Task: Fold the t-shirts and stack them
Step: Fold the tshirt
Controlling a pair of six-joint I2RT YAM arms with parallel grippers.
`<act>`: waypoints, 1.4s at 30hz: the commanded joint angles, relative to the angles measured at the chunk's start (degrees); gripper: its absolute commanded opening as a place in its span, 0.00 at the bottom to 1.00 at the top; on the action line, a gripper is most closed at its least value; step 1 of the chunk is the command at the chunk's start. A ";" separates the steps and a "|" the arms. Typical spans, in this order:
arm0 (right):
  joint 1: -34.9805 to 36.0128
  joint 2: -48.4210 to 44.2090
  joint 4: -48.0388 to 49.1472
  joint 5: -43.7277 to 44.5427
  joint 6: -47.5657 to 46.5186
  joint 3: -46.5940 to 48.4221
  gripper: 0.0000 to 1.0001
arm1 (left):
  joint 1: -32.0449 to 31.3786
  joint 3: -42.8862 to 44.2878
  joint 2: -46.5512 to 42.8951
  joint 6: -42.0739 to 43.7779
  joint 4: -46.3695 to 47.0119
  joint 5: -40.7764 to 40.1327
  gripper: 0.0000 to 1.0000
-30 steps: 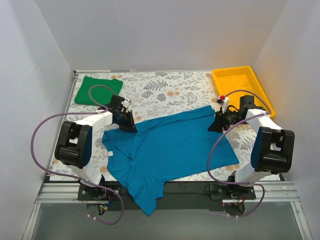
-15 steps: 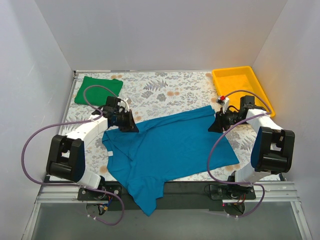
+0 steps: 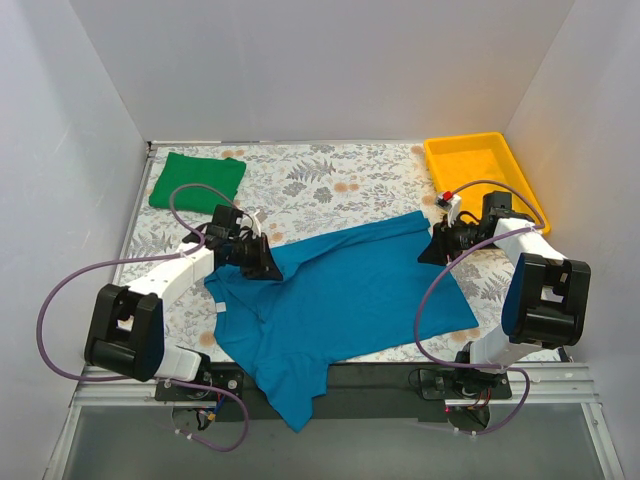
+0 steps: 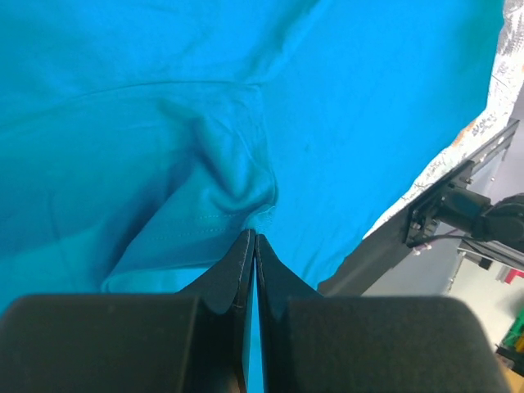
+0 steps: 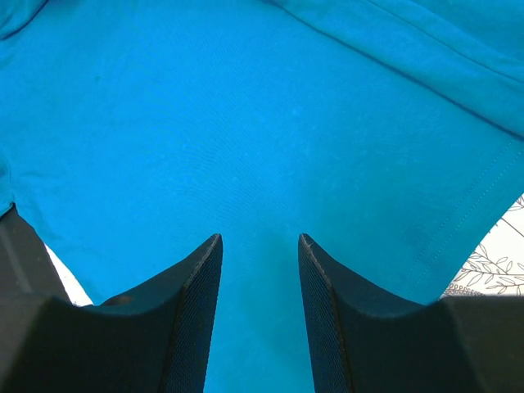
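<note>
Under the left hand (image 4: 250, 237), the teal shirt (image 3: 345, 300) lies spread on the flowered surface (image 3: 340, 185), one end drooping over the near edge. This hand's fingers are pressed together, and creases gather at their tips. We judge it clamped on a pinch of cloth near that side of the shirt.

The right hand (image 5: 259, 241) sits at the shirt's opposite side, fingers apart, with only flat cloth below the gap. It holds nothing.

Well beyond the left hand, in the far corner, the green shirt (image 3: 197, 180) lies folded.

We take the step in hand to be an adjustment of the partly folded teal shirt. Next, the right hand would need to close on its edge, so both hands can lift and carry the cloth over.

Bare surface lies beyond both hands. The tray (image 3: 432, 160) sits just beyond the right hand, and walls (image 3: 60, 150) close in on either side.
</note>
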 commanded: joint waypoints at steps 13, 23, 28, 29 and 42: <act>-1.04 -0.64 -0.84 -1.84 -0.82 1.16 0.49 | -3.18 -1.68 -1.59 -2.58 0.10 1.77 0.00; -1.13 -0.46 -0.93 -1.75 -0.91 1.16 0.49 | -4.49 -2.03 -0.09 -3.63 0.37 -0.52 0.00; -1.13 -0.29 -0.93 -1.76 -0.82 1.16 0.49 | -5.81 -2.55 0.96 -5.21 0.89 -1.22 0.09; -1.13 -0.20 -0.93 -1.75 -0.91 1.24 0.49 | -6.16 -2.82 1.31 -6.61 1.76 -1.14 0.13; -1.22 -0.11 -0.84 -1.49 -1.17 1.68 0.49 | -10.12 -0.36 -13.35 -6.19 2.92 -13.69 0.45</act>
